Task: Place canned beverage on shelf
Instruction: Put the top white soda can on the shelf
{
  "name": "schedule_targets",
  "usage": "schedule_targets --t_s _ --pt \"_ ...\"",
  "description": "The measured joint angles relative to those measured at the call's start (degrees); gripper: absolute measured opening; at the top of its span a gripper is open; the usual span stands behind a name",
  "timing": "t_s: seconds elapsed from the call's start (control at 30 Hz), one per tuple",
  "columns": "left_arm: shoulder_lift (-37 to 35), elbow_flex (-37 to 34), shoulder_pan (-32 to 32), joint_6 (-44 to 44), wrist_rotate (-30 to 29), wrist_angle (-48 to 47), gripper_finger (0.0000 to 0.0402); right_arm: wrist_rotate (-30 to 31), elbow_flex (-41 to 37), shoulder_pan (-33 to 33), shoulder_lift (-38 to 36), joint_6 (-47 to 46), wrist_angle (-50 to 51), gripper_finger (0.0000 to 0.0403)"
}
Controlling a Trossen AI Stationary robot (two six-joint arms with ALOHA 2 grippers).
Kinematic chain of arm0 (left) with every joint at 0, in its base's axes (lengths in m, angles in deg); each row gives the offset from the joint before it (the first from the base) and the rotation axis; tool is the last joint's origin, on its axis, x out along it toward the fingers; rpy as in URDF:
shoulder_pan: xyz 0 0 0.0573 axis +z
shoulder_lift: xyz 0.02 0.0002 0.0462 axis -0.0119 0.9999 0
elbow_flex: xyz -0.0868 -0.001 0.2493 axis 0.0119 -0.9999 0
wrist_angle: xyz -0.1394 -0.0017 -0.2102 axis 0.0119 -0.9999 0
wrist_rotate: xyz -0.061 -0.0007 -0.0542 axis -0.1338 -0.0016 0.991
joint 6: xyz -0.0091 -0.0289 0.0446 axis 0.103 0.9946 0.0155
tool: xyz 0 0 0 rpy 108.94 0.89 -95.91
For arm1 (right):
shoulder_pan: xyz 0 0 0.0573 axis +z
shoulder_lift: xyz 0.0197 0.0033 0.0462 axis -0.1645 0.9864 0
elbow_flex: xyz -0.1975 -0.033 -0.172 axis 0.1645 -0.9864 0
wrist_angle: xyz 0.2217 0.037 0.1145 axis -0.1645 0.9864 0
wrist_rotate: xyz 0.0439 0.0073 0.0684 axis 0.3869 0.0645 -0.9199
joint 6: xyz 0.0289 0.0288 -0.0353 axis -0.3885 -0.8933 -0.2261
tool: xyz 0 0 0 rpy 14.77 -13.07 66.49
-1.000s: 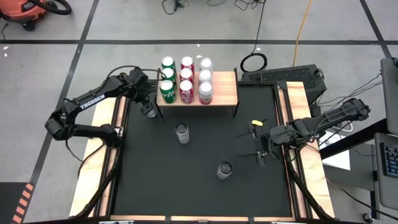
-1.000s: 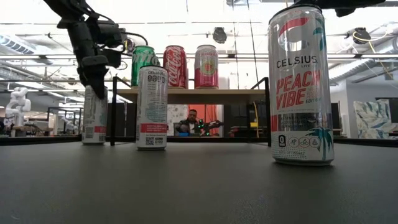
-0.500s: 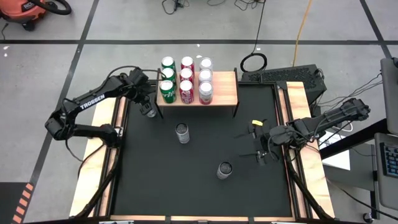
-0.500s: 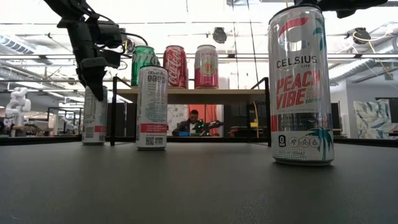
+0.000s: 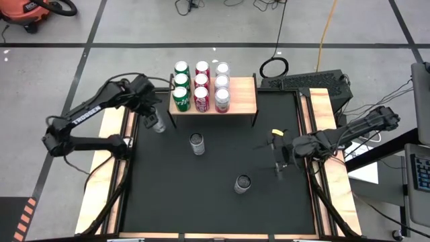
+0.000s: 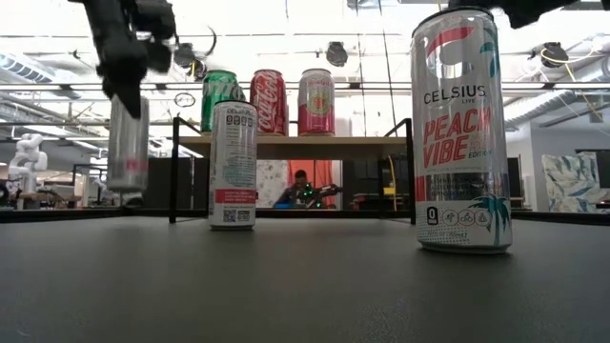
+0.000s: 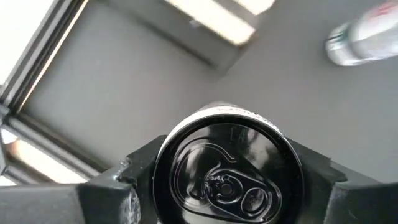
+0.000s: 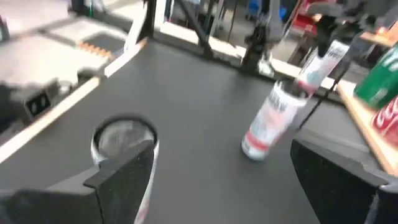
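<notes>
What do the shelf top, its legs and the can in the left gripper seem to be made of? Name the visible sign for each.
Shelf top: looks like light wood, matte, with a pale brown grain tone.
Legs: probably black-coated metal, thin and straight.
Can in the left gripper: likely aluminium, with a shiny rim, a pull-tab lid and a printed wall.

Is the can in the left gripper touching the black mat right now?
Apart. The low view shows the can hanging from the left gripper with a clear gap between its base and the black mat.
</notes>
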Motion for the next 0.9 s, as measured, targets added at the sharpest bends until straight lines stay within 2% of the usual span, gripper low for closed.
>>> schedule_targets --t_s 0.2,0.37,0.53,0.73,0.9 --pt "-4.1 4.6 -7.1 8.4 2.2 -3.4 0.0246 0.0 -2.8 0.0 3.5 -1.8 -14.1 0.0359" --pt "-6.9 6.5 -15.4 15.4 5.5 -2.6 0.0246 2.5 -2.8 0.0 10.6 -2.0 -26.1 0.0359" --pt "-7.9 6.8 -24.8 21.7 6.1 -0.7 0.0247 6.4 -2.8 -0.3 18.5 -4.6 -39.6 0.0359" --pt "-7.5 6.8 -35.7 23.5 6.1 8.4 0.0247 7.7 -2.8 -0.3 26.4 -6.5 -54.0 0.0359" --pt "-6.9 6.8 -41.3 20.0 6.0 17.5 0.0247 7.7 -0.6 -0.4 29.9 -8.4 -53.2 0.0359"
